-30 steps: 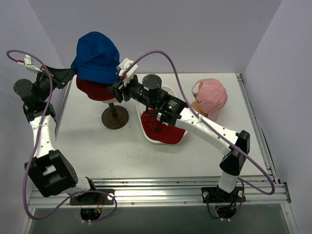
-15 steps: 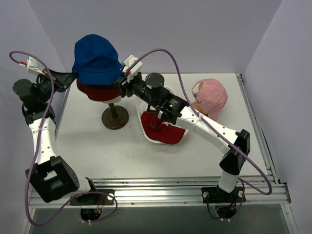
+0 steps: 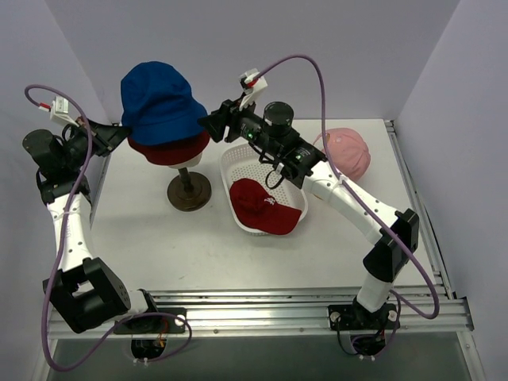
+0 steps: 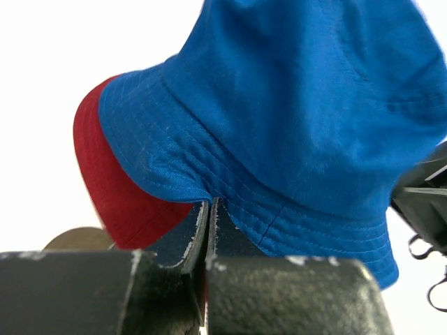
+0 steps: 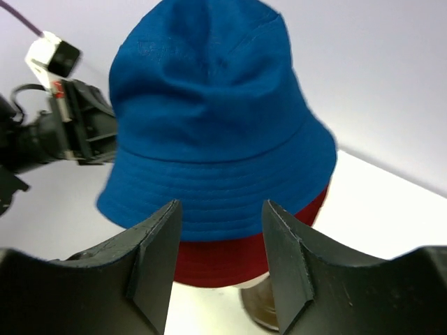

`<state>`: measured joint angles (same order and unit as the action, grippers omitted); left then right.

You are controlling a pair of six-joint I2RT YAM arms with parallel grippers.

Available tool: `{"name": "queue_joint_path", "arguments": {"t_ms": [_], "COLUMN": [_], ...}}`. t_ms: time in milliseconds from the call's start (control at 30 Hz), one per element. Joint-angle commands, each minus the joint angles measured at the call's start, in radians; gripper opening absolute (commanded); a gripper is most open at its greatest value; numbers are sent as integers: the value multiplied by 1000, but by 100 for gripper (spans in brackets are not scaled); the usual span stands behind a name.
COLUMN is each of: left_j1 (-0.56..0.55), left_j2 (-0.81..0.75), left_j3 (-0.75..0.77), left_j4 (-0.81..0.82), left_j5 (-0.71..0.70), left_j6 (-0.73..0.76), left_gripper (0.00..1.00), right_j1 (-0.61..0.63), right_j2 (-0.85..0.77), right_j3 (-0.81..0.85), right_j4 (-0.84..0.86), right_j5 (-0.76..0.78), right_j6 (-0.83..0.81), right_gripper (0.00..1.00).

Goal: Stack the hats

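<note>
Two stacked: blue bucket hat (image 3: 159, 99) over dark red bucket hat (image 3: 171, 151). Our left end effector (image 3: 117, 132) grips the blue brim, probably seating it; right end effector (image 3: 210, 123) sits released.

The blue bucket hat (image 3: 159, 99) sits stacked on the dark red bucket hat (image 3: 171, 149) atop a stand (image 3: 188, 193), at 10 o'clock on the bench (image 3: 143, 234). Centre: basket (image 3: 236, 157) holding the red peaked cap (image 3: 264, 208). Pink peaked cap (image 3: 349, 152), 2 o'clock.

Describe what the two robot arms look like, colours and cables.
The left arm and right arm have white links and black joints. A purple cable with a white plug runs along each. Fingers are matte black; the left gripper's look scuffed, the right gripper's broad and flat.
</note>
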<state>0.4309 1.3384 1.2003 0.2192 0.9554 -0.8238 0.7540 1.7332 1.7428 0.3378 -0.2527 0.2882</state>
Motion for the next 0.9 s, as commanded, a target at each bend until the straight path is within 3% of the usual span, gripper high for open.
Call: {"name": "queue_joint_path", "arguments": {"t_ms": [0,100,333,567,867], "left_j1": [-23,-27,-37,-38,-41], "left_j2": [-2,-4,-27,-30,-22], "left_j3": [-21,11,25,50,41], "left_j4": [-217,-370,-420,-523,-483], "left_j5": [57,31,22,-58,-35], "left_j6": [132,219,265,353,328], "left_gripper": [2,2,2,2,2], "right_j1": [8,8,2,-79,-124], "right_j2": [-61,-60,-55,2,75], "right_j3": [-35,-45,-69,-42,-40], "right_j4": [105,112,155,188,269], "right_j5": [-16,-5,85,41,-51], "right_j6": [110,160,269,414,566], "right_gripper": [46,45,46,44,44]}}
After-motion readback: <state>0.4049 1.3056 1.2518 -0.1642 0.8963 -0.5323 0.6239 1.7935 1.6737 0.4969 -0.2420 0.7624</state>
